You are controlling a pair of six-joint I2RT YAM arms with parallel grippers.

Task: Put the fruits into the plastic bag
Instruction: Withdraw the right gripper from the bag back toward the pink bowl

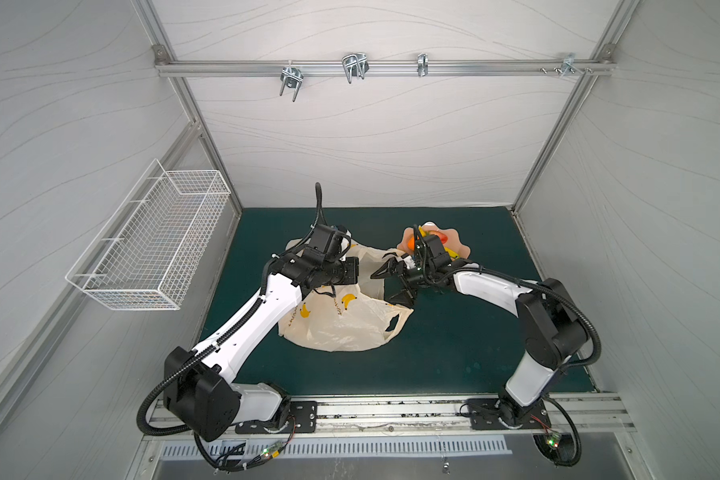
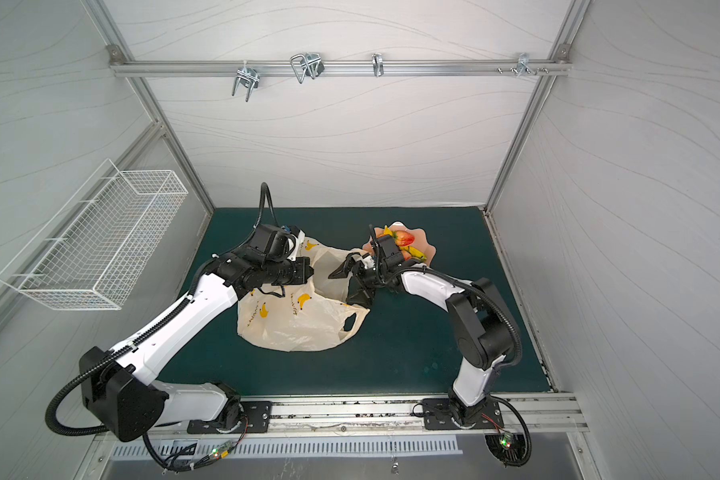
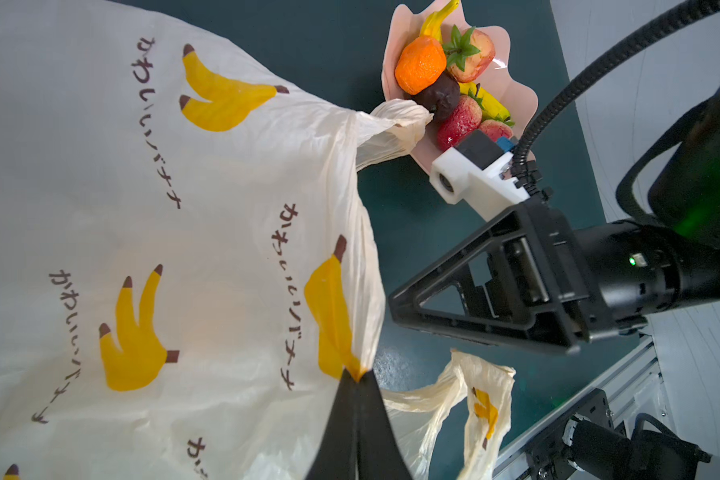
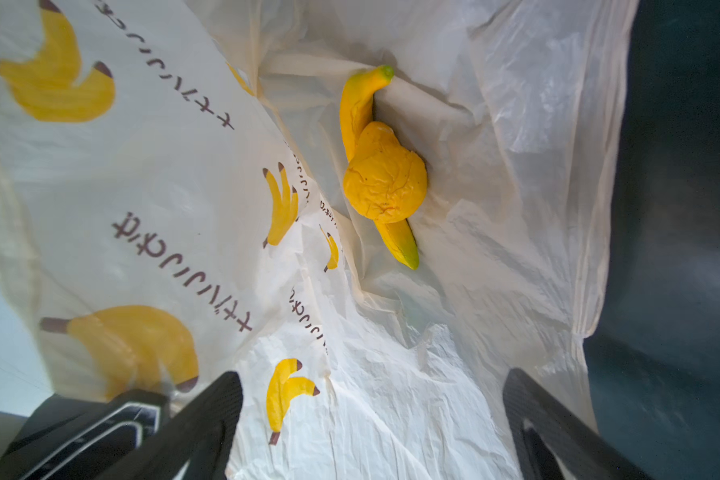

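**Bag mouth held up by left claw; right claw released at the opening**

The plastic bag [image 1: 341, 328] is seen lying at the middle of the tabletop [image 1: 454, 357], its mouth turned toward the right edge. The left gripper [image 3: 356, 376] is clenched on the upper rim of that mouth. The film is pinched between its closed jaws and held clear of the lower layer. The right gripper [image 1: 393, 284] is positioned at the opening, jaws spread wide, with nothing between them. Whether its lower jaw touches the film cannot be told from above.

Inside the bag, in the right wrist view, a banana [image 4: 356, 108] and a lemon [image 4: 385, 183] are recorded. The lemon rests on the banana's middle, so both banana ends show.

The pink dish [image 3: 520, 99] is located toward the far edge of the tabletop, right of middle, just beside the bag. One handle loop [image 3: 395, 120] is laid against its rim. Noted in the dish:
- an orange [image 3: 420, 64]
- a dark brown fruit [image 3: 439, 97]
- a pale strawberry piece [image 3: 472, 54]
- a dark red strawberry piece [image 3: 460, 124]
- a second banana [image 3: 435, 20] beneath them

A third red piece [image 3: 495, 129], probably another strawberry, is partly hidden behind the right arm's camera housing.
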